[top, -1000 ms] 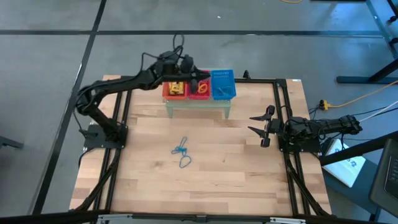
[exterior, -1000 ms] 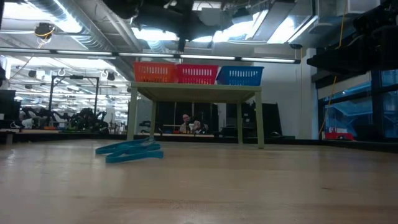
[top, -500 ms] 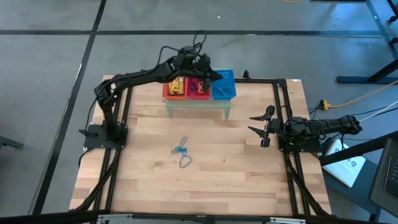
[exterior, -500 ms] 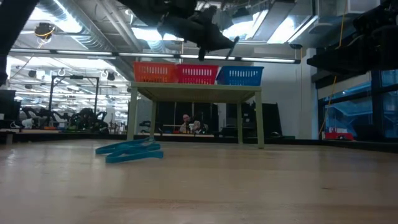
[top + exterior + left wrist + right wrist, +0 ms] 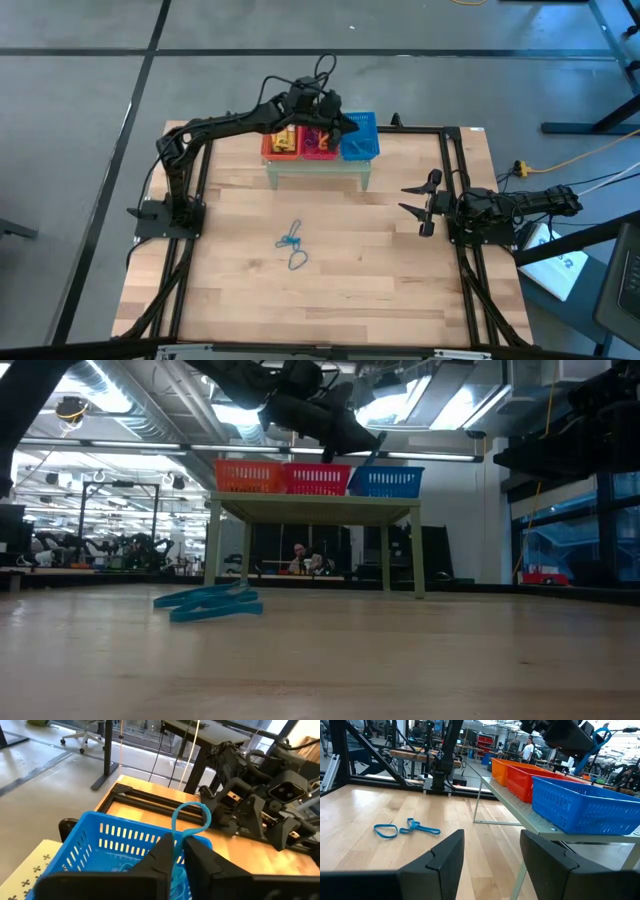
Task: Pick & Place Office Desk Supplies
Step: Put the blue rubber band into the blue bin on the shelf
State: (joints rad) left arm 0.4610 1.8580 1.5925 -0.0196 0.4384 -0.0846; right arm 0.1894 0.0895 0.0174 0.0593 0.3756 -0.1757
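On the far side of the table point(image 5: 330, 290) a small stand point(image 5: 318, 168) carries three baskets in a row. The orange basket point(image 5: 281, 143) at the left already holds small yellow-orange blocks point(image 5: 286, 139), and the red basket point(image 5: 320, 142) in the middle holds something orange-red that is too small to name. Above the blue basket point(image 5: 125, 845) at the right hangs the left gripper point(image 5: 176, 854), its fingers pinched narrowly on a thin blue loop point(image 5: 192, 820) that stands up between them over the basket's mouth; the left wrist view shows pale blue loops already lying inside. So this loop looks about to be dropped in, but it has not yet been let go. On the bare wood nearer the front, well apart from the stand, a small tangle of blue loops point(image 5: 292, 246) lies unsorted; how many are in it cannot be told, perhaps two or three. No other loose supplies show on the table. The right gripper point(image 5: 421, 208) waits at the right edge of the table, fingers about half open and holding nothing. By this showing most of the sorting is done: what is left is to release this loop and fetch the last blue ones.
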